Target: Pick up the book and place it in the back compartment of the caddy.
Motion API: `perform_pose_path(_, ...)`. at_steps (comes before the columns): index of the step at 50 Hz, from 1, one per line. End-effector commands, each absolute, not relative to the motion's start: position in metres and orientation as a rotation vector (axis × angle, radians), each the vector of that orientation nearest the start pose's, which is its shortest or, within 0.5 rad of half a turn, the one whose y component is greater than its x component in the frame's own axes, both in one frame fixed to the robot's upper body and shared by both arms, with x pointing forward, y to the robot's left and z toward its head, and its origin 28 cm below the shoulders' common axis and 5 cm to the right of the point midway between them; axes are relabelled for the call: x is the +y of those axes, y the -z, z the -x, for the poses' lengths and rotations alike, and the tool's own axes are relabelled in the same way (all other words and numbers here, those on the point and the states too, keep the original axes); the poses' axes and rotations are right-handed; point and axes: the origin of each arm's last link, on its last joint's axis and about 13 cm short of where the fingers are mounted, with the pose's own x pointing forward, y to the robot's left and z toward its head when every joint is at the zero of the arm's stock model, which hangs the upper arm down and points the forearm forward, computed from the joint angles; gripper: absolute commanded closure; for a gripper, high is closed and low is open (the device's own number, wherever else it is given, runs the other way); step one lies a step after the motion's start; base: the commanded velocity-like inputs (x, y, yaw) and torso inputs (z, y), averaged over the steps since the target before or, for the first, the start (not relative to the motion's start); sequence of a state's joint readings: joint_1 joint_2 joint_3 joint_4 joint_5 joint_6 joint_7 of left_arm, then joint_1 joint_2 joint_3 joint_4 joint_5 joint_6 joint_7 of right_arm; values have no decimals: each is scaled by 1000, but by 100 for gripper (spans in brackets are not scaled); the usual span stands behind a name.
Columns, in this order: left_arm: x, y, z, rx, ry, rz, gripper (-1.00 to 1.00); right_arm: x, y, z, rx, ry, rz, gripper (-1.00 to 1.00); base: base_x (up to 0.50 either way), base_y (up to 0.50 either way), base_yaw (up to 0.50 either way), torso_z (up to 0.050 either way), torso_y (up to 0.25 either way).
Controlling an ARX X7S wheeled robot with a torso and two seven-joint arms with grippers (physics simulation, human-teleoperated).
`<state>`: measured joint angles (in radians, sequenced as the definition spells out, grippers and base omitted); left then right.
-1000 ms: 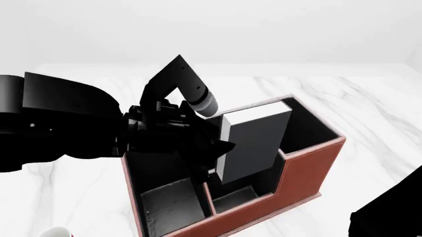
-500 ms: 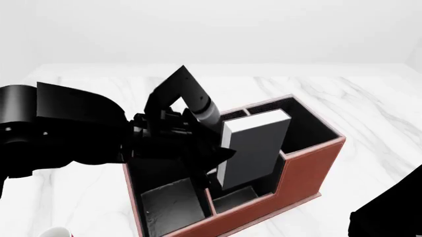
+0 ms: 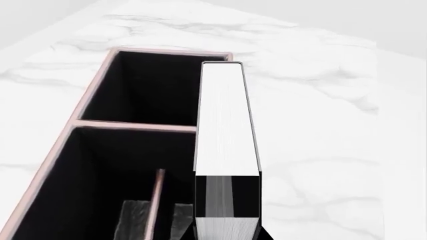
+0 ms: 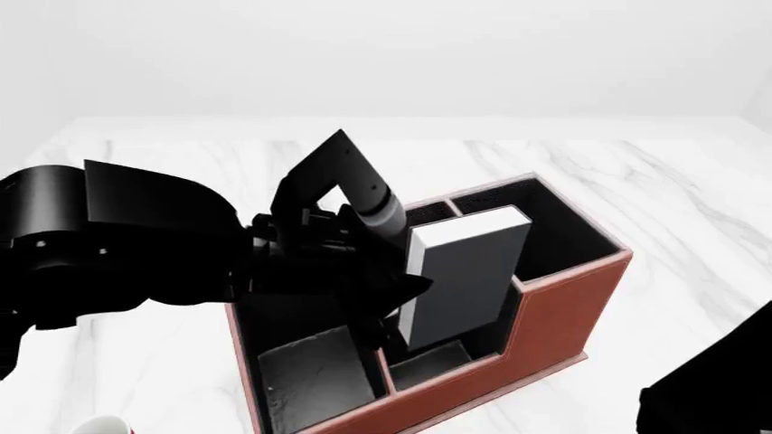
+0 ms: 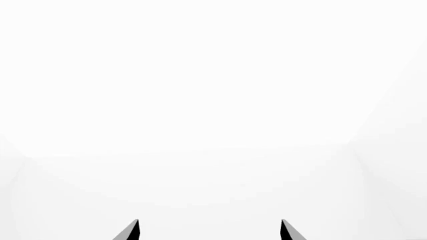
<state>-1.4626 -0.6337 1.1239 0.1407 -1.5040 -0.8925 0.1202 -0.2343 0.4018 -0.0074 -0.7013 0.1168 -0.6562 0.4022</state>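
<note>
Nearest, the left gripper is pinching the book upright inside the caddy, whose white page edges both the head view and the left wrist view are showing, while the right gripper is idling spread, facing blank white.

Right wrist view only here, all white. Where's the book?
Observer: The left end effector holds the book upright at the caddy.
Operator: Which section?
Observer: In the head view its lower end sits below the rim in the middle bay, next to the tall end section.
Operator: Bottomed out?
Observer: Cannot tell. The left wrist view shows only its white page edge running along the open compartments.
</note>
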Motion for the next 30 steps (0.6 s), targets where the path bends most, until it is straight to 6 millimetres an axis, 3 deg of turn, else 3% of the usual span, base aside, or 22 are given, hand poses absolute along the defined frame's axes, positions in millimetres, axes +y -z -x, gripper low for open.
perform_pose_path(1, 189, -268, -294, 396, 1147, -231, 100, -133, -166, -133, -1115, 73, -25, -100, 0, 0, 0, 0, 0)
perform_pose_path(30, 188, -250, -295, 421, 1156, -209, 100, -133, -165, -133, -1112, 71, -25, -100, 0, 0, 0, 0, 1)
